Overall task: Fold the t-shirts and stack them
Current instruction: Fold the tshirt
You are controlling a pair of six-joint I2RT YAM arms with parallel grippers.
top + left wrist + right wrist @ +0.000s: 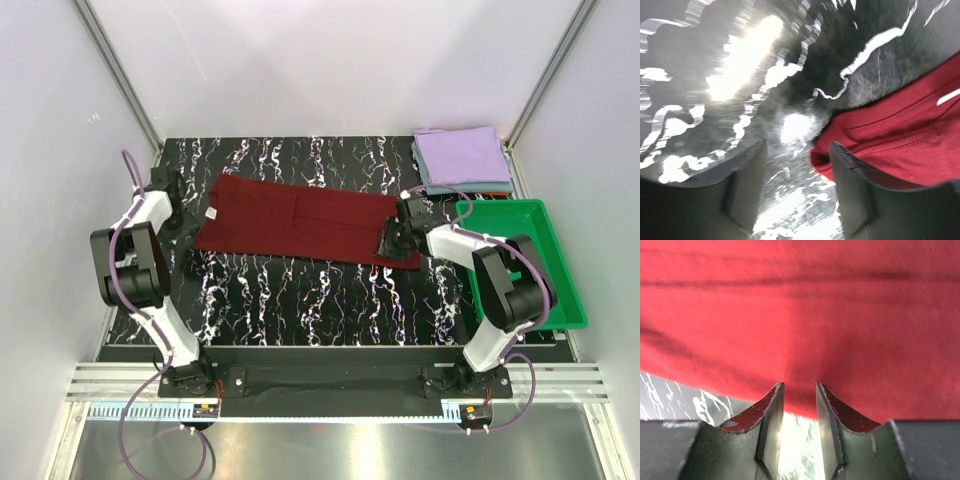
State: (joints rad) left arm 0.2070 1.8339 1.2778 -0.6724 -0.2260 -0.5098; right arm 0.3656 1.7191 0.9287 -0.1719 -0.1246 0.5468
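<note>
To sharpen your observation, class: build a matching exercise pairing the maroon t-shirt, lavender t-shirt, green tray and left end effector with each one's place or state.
Things:
1. maroon t-shirt
2. lavender t-shirt
3. green tray
4. left end effector

Places or states:
A. folded, in the far right corner
B. open, beside the maroon cloth's edge
C. spread flat mid-table
D. along the right edge, nearer than the folded stack

Pairs: 1-C, 2-A, 3-D, 4-B
</note>
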